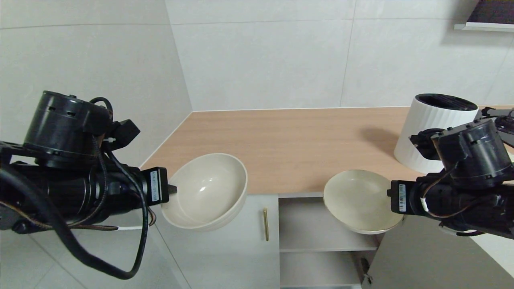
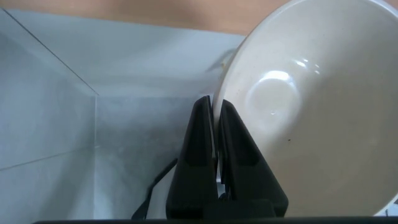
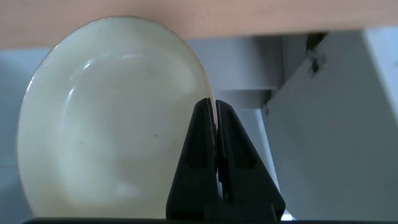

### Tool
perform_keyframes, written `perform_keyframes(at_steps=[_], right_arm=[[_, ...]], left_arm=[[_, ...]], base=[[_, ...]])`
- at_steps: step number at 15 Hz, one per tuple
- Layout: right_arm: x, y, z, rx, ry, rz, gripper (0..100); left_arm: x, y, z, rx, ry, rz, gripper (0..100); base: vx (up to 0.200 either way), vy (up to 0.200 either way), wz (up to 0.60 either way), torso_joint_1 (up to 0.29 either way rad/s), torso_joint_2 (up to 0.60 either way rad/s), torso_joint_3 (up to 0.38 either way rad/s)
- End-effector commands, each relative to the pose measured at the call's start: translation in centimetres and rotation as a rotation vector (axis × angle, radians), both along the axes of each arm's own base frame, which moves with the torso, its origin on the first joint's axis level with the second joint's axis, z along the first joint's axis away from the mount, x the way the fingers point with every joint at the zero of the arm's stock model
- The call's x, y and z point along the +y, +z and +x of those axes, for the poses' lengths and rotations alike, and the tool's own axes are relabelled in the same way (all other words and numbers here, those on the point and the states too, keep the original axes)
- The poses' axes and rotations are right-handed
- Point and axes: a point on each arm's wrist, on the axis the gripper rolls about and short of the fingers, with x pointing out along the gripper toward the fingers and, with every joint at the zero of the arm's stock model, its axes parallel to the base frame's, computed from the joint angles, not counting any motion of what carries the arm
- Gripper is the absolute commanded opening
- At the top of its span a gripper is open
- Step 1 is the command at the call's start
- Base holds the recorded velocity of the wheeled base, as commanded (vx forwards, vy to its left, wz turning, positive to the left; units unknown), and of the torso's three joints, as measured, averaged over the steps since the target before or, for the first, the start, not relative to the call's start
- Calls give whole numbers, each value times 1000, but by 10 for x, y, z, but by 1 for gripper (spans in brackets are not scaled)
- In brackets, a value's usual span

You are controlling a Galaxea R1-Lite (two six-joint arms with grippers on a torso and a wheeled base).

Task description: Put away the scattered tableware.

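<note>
Left gripper (image 2: 213,102) pinches a bowl (image 2: 311,112), right gripper (image 3: 214,104) a plate (image 3: 106,118); wrist labels (image 1: 154,186) unreadable.

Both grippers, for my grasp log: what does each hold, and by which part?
Left gripper: deep bowl, by its rim. Right gripper: shallow dish, by its rim.

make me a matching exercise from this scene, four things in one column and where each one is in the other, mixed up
Column one
1. deep bowl
2. shallow dish
3. white ribbed container
4. brass handle

Column two
a. standing on the wooden counter, on the robot's right
b. clamped at its rim by the right pincer
c. fixed to the closed cabinet door
d. clamped at its rim by the left pincer

Pairs: 1-d, 2-b, 3-a, 4-c
</note>
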Motion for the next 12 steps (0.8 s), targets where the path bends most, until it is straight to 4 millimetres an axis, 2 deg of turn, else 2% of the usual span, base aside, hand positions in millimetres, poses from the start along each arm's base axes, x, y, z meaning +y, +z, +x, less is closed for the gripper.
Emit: perform_keyframes(at_steps=[1, 6, 12], right_arm=[[3, -11, 5, 39, 0, -25, 0], [8, -30, 13, 96, 0, -59, 0], [11, -40, 17, 127, 2, -81, 0]], left_arm=[[-1, -3, 2, 11, 1, 4, 0], [-1, -8, 8, 30, 6, 15, 0], [-2, -11, 11, 42, 8, 19, 0]], base=[[0, 0, 0, -163, 437, 246], [0, 0, 0, -183, 488, 304], [0, 0, 0, -155, 479, 319]])
